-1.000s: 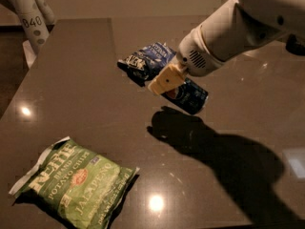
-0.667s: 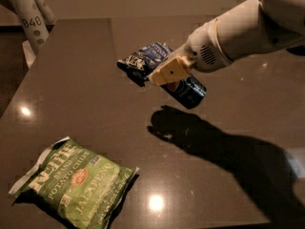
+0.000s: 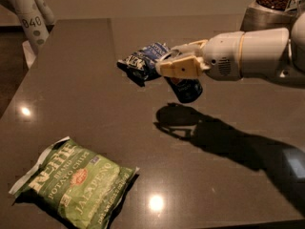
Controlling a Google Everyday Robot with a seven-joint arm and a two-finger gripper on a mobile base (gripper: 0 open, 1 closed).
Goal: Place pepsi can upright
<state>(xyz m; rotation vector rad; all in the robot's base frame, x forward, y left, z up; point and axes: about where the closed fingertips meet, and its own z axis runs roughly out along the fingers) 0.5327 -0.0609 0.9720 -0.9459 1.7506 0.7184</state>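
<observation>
The pepsi can (image 3: 187, 89), dark blue, is held in my gripper (image 3: 178, 70) above the dark tabletop (image 3: 95, 104). It hangs below the tan fingers (image 3: 178, 67), tilted, with its shadow on the table underneath. My white arm reaches in from the right and lies nearly level. The gripper is shut on the can's upper part, which the fingers hide.
A blue crinkly snack bag (image 3: 143, 61) lies just left of and behind the gripper. A green jalapeño chip bag (image 3: 76, 185) lies at the front left. A metal container (image 3: 267, 13) stands at the back right, white tubes (image 3: 28, 18) at the back left.
My arm has swung down to a more level pose and the gripper has turned, carrying the can slightly right and rotating it. The bags have not moved.
</observation>
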